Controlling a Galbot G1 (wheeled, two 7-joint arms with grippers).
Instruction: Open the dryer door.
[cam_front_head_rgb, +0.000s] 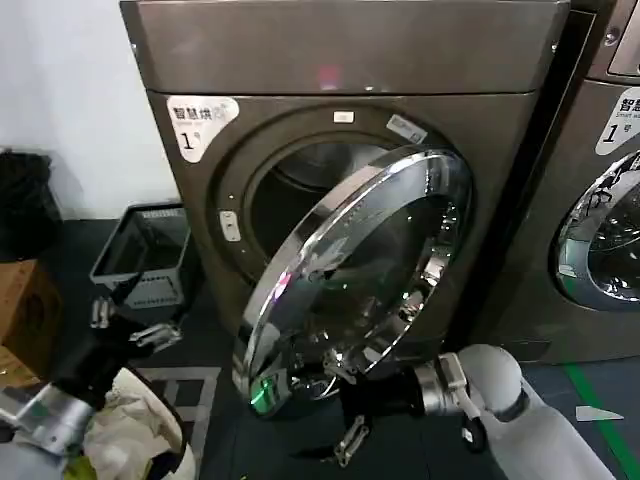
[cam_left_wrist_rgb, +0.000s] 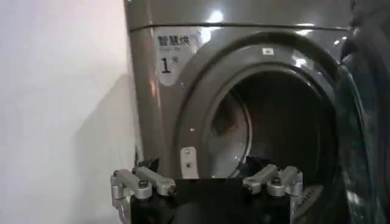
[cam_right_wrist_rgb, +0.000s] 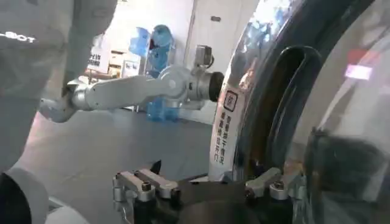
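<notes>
Right at the bottom of the head view, the right pincer (cam_front_head_rgb: 335, 400) sits under the lower rim of the dryer door (cam_front_head_rgb: 350, 290), its fingers spread with one tip by the chrome edge and the other hanging lower toward the floor; in the right wrist view the right pincer (cam_right_wrist_rgb: 210, 185) has its fingers apart, one just beside the door's rim with its white sticker, and nothing is clamped between them. That door stands swung partway out from the dryer (cam_front_head_rgb: 330, 60), hinged on the right, its free left edge well clear of the round drum opening, which gapes dark behind it. Low on the left, the left pincer (cam_front_head_rgb: 135, 320) hangs released, well apart from the door, in front of a grey basket (cam_front_head_rgb: 140, 250) on the floor by the white wall. Beyond the door's right side, a second machine (cam_front_head_rgb: 600, 200) stands close.
</notes>
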